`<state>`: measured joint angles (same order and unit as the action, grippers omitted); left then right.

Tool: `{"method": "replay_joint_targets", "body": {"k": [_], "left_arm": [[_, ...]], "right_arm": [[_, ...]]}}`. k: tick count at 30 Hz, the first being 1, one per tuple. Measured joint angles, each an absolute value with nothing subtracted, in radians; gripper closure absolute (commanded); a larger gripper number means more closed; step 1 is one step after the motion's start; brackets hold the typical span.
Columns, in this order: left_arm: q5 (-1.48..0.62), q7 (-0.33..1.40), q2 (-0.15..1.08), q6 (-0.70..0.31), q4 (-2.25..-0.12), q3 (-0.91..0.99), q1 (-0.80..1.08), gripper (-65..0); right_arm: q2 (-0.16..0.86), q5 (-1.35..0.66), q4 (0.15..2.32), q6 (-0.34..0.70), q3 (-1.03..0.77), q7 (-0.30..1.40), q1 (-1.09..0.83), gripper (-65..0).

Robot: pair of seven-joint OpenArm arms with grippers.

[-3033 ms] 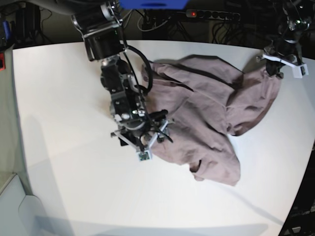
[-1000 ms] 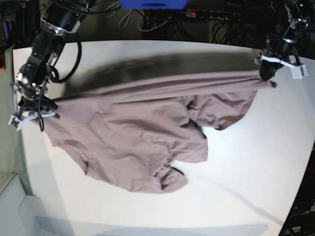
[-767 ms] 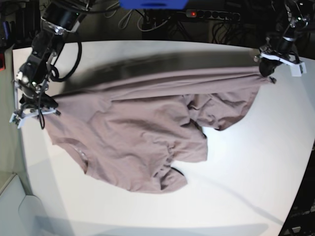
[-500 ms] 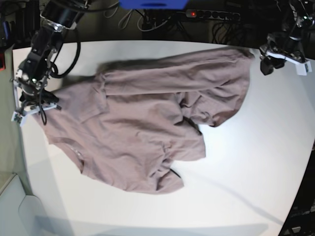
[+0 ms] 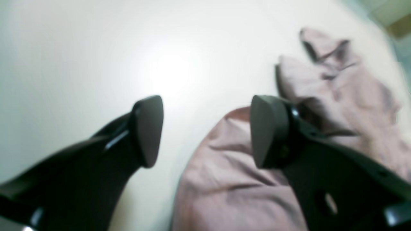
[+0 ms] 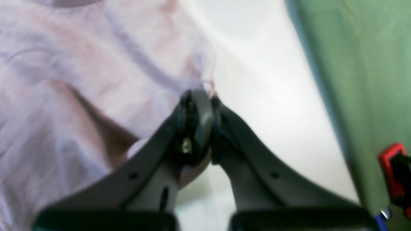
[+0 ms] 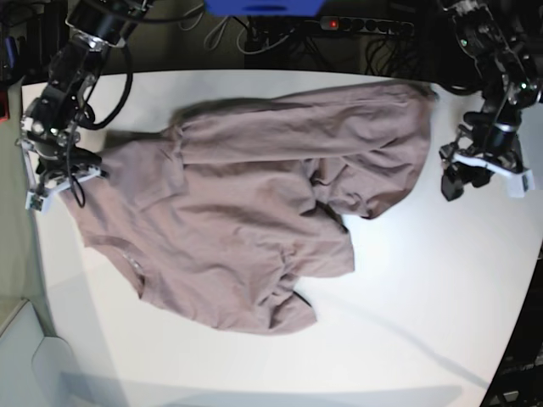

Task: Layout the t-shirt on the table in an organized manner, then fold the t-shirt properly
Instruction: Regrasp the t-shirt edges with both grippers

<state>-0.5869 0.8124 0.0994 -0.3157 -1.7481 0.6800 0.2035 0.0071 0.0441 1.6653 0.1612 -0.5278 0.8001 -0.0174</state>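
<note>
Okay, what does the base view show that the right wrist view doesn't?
Only the base view shows the whole t-shirt spread crumpled on the table, plus the left gripper open and clear of the cloth. Only the right wrist view shows up close that the right gripper is shut on the shirt's edge, with a green surface beyond the table. Both show the shirt, the white table and that right gripper.
</note>
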Motion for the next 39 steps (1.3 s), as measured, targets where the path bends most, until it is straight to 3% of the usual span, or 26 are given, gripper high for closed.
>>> {"method": "replay_joint_targets", "body": {"k": [7, 13, 22, 26, 31, 39], "left_arm": [[-0.345, 0.796, 0.099, -0.321, -1.577, 0.445, 0.042, -41.5], [-0.287, 0.799, 0.102, -0.319, -1.454, 0.356, -0.039, -41.5], [-0.28, 0.741, 0.114, -0.322, -1.318, 0.227, -0.082, -41.0], [-0.286, 0.682, 0.115, -0.324, -1.292, 0.176, -0.081, -28.5], [-0.296, 0.662, 0.134, -0.326, -1.258, 0.182, -0.084, 0.0], [-0.291, 0.699, 0.149, -0.326, -1.342, 0.266, -0.054, -0.2]], "right_arm": [[0.01, 0.044, 1.666, 0.161, -0.534, 0.844, -0.017, 0.0], [0.047, 0.041, 1.665, 0.161, -0.53, 0.988, 0.01, 0.0], [0.047, 0.035, 1.665, 0.161, -0.526, 0.975, 0.017, 0.0], [0.047, 0.036, 1.665, 0.161, -0.526, 0.972, 0.019, 0.0], [0.047, 0.036, 1.665, 0.162, -0.526, 0.973, 0.019, 0.0], [0.066, 0.032, 1.657, 0.164, -0.468, 0.973, 0.021, 0.0]]}}
